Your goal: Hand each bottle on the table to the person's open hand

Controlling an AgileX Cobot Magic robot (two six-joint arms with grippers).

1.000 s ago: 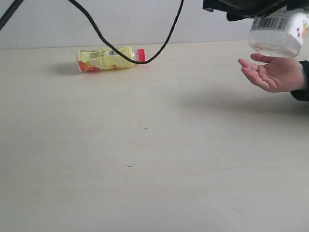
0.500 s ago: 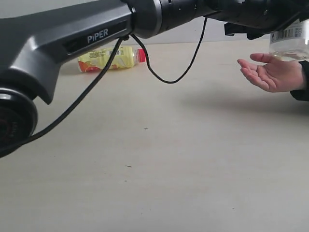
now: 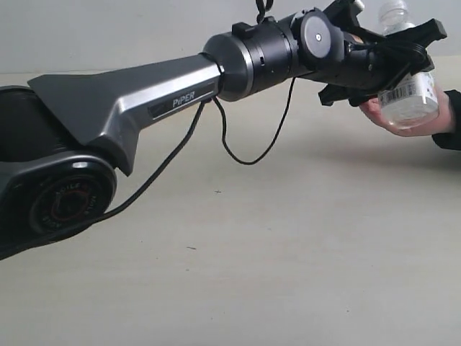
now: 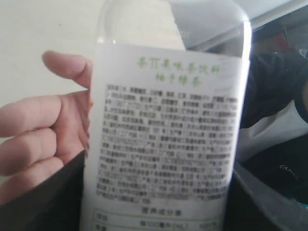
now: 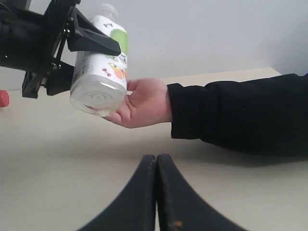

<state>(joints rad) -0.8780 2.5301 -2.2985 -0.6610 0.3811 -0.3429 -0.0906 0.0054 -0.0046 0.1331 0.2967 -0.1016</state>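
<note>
My left gripper (image 3: pixel 402 66) is shut on a white-labelled bottle (image 3: pixel 410 92) with a clear cap, at the far right of the table (image 3: pixel 288 252). The tilted bottle hangs just over the person's open hand (image 3: pixel 403 127); whether it touches the palm I cannot tell. Up close, the bottle's label (image 4: pixel 166 134) fills the left wrist view, with the hand's fingers (image 4: pixel 43 130) behind it and my left gripper (image 4: pixel 159 214) around its lower part. From the right wrist view, the bottle (image 5: pixel 101 72) sits over the hand (image 5: pixel 144 103). My right gripper (image 5: pixel 156 158) is shut and empty, well above the table.
My left arm (image 3: pixel 144 101) stretches across the whole exterior view, with a black cable (image 3: pixel 245 155) hanging under it. A red cap (image 5: pixel 2 98) shows at the edge of the right wrist view. The person's black sleeve (image 5: pixel 240 113) lies over the table's right side.
My left arm has dropped into the exterior view and lowered the bottle, now tilted, onto the open hand. The arm now hides the yellow bottle.
</note>
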